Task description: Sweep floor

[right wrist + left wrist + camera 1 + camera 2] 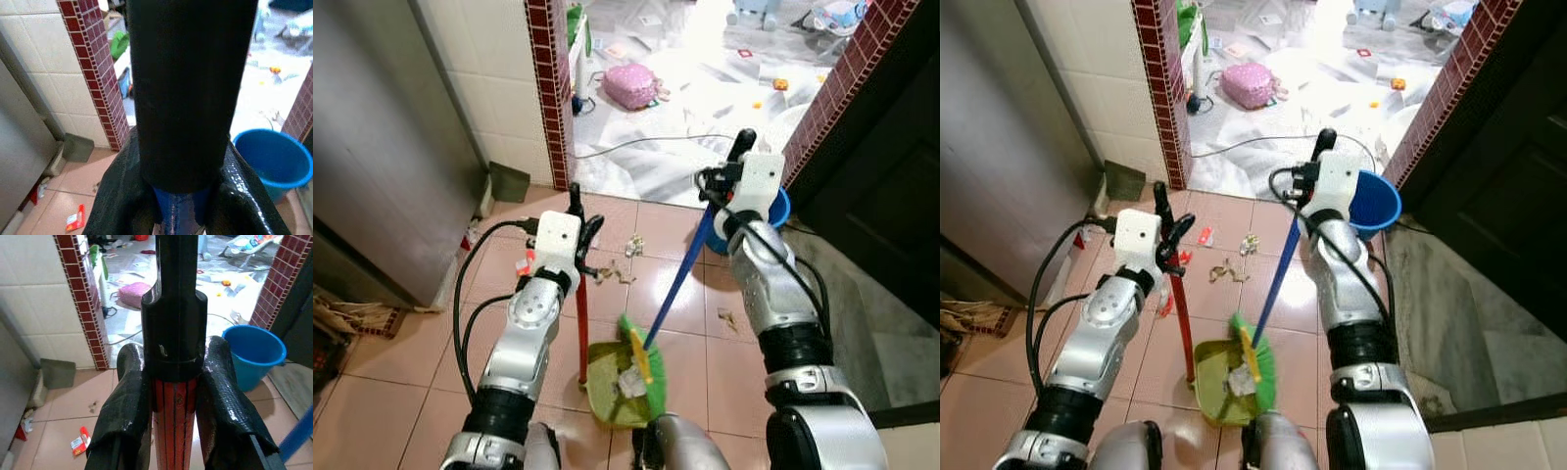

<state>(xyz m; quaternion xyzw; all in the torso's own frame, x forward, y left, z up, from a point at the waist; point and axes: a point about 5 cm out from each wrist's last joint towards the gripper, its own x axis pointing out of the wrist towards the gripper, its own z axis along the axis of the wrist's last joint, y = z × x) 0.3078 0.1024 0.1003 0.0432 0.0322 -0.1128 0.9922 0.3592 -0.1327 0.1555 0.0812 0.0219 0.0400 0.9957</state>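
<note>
My left gripper (579,233) is shut on the red handle (580,328) of a green dustpan (607,384) that rests on the tile floor between my arms. In the left wrist view its fingers (128,401) clamp the red handle (174,426) below its black cap. My right gripper (729,186) is shut on the blue broom handle (677,279). The green and yellow broom head (644,364) sits at the dustpan's right edge, with pale scraps lying in the pan. Loose litter (617,264) is scattered on the tiles ahead of the dustpan.
A blue bucket (1371,204) stands by my right arm at the doorway. A brick-trimmed tiled wall (543,98) and a grey metal cabinet (382,147) close the left. A red wrapper (1205,236) lies on the tiles. Beyond the doorway the floor holds papers, a cable and a pink bag (631,85).
</note>
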